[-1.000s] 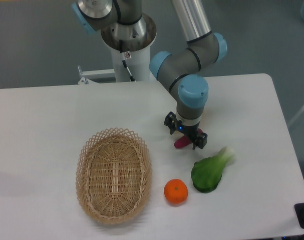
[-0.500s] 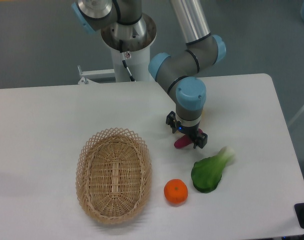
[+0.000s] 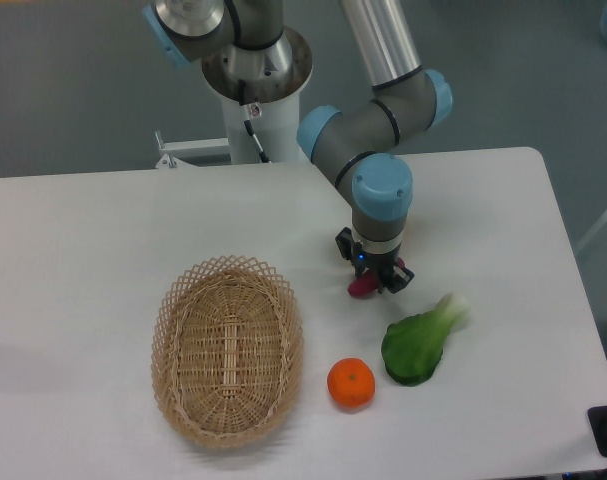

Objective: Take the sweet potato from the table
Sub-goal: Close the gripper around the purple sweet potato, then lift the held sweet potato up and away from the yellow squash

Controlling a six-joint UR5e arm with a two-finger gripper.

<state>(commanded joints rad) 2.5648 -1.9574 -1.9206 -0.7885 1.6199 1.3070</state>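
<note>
The sweet potato [image 3: 361, 289] was clamped between the gripper's [image 3: 371, 282] fingers [image 3: 395, 278] on the white counter [image 3: 103, 230]. No writing or brand could be read anywhere.

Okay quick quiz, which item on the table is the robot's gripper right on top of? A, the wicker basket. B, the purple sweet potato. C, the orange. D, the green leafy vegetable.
B: the gripper sits directly over the sweet potato, whose magenta end peeks out beneath it, while the orange, basket and green vegetable lie apart from it.
</note>
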